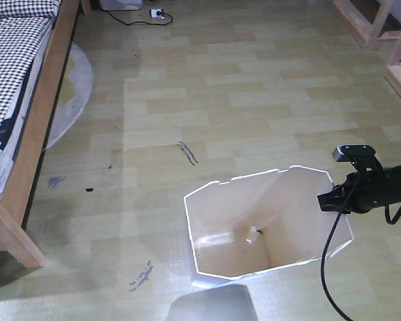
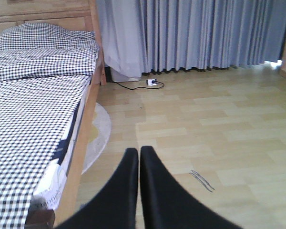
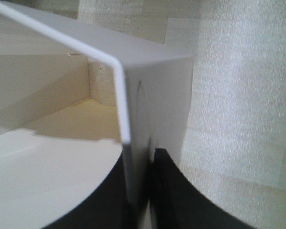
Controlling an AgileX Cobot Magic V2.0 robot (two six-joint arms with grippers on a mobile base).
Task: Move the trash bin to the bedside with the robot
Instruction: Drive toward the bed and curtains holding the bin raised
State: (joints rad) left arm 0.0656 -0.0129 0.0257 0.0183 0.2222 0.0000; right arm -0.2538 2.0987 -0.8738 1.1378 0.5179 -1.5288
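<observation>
- First, the front-facing view: the trash bin (image 1: 217, 217) hangs tilted above the pale plank floor (image 1: 254, 100), low in the middle of the picture and well apart from the bed (image 1: 37, 127) at the left edge.
  It is white and thin-walled, with a cut-corner rim, sides that taper downward and a cream inside. A small pale item lies at its bottom, too small to identify.
  The right gripper (image 1: 329, 199), at the end of a thin black arm (image 1: 387, 187) with a trailing cable, meets the bin's right-hand rim.
  A round grey rug (image 1: 77, 87) lies beside the bed frame, and dark scuff marks (image 1: 187, 152) lie between the rug and the bin.
- Next, the left wrist view: the left gripper (image 2: 139, 160) is pressed together and empty, hanging above the floor.
  The bed's checked bedding (image 2: 33, 109) fills the left, with grey curtains (image 2: 205, 33) and a power strip (image 2: 152, 82) behind.
- Lastly, the right wrist view: the right gripper (image 3: 140, 191) pinches the bin's white wall, one black finger (image 3: 95, 210) inside and the other outside.
  The thin rim bends at a corner just above the fingers.
</observation>
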